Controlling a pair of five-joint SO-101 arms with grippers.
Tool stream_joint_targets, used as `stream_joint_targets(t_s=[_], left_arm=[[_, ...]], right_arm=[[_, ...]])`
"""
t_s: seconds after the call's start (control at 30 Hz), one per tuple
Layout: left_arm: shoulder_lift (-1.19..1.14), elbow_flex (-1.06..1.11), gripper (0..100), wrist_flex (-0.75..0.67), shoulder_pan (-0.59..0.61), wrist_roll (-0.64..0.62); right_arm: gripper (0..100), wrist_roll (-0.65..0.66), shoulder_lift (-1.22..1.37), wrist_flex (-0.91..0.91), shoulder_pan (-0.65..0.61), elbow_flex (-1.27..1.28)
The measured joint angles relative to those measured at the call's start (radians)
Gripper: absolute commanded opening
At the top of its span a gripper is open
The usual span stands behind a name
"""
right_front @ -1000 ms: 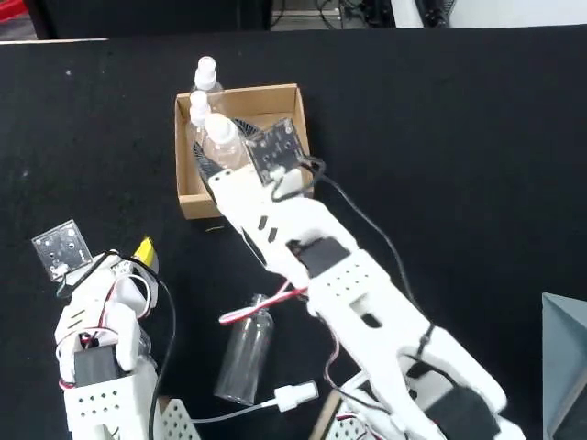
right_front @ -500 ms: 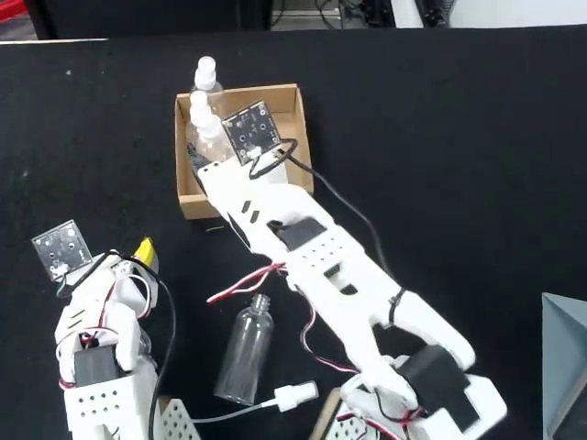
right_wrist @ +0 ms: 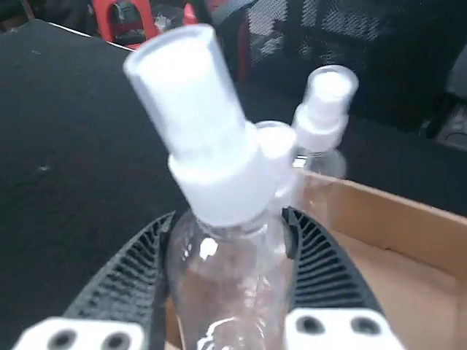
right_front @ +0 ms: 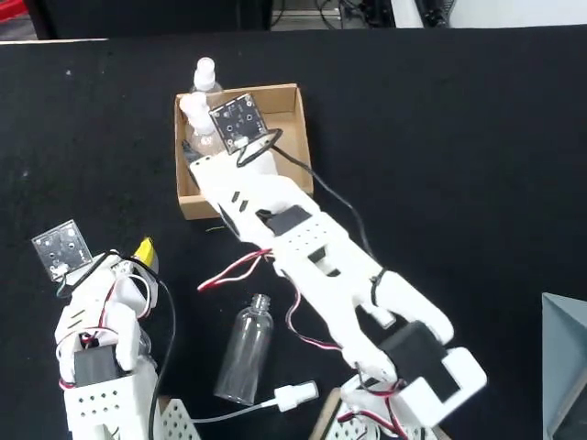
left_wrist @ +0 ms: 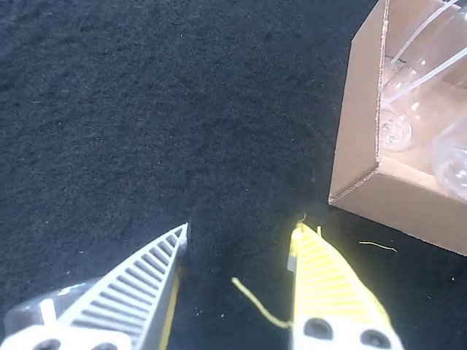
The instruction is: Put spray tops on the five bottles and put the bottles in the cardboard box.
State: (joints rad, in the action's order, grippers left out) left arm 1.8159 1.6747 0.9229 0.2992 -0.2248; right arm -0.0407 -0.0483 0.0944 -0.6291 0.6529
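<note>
My right gripper [right_front: 204,147] reaches over the cardboard box [right_front: 299,128] and is shut on a clear bottle [right_wrist: 219,292] with a white spray top [right_wrist: 197,138]; the bottle stands tilted at the box's left side. A second capped bottle [right_front: 205,73] stands at the box's far left corner, also seen as a capped bottle [right_wrist: 321,109] past my right gripper [right_wrist: 230,215]. Inside the box [left_wrist: 361,131] lie clear bottles [left_wrist: 398,124]. An uncapped bottle [right_front: 246,357] lies on the table beside a loose spray top [right_front: 295,396]. My left gripper [left_wrist: 241,233] is open above bare cloth, near the box's corner.
The table is covered in black cloth. Red and white wires [right_front: 234,270] hang from the right arm above the loose bottle. A grey object [right_front: 564,367] sits at the right edge. The left arm [right_front: 96,321] stands at the near left.
The right arm has swung left and a little farther back, carrying the capped bottle from the box's middle to its left side. The left arm has not moved.
</note>
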Motion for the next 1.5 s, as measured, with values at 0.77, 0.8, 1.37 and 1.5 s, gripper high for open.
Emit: stream_joint_targets(t_s=[0.77,0.8,1.37,1.5], left_arm=[[0.0,0.0,21,0.0,0.0,0.0],[0.0,0.0,21,0.0,0.0,0.0],[0.0,0.0,21,0.0,0.0,0.0],[0.0,0.0,21,0.0,0.0,0.0]], right_arm=[[11.3,0.002,0.097,0.272,-0.008,0.0],[11.3,0.002,0.097,0.282,-0.006,0.0],[11.3,0.002,0.256,0.483,-0.006,0.061],[11.3,0.003,0.256,0.488,-0.006,0.106]])
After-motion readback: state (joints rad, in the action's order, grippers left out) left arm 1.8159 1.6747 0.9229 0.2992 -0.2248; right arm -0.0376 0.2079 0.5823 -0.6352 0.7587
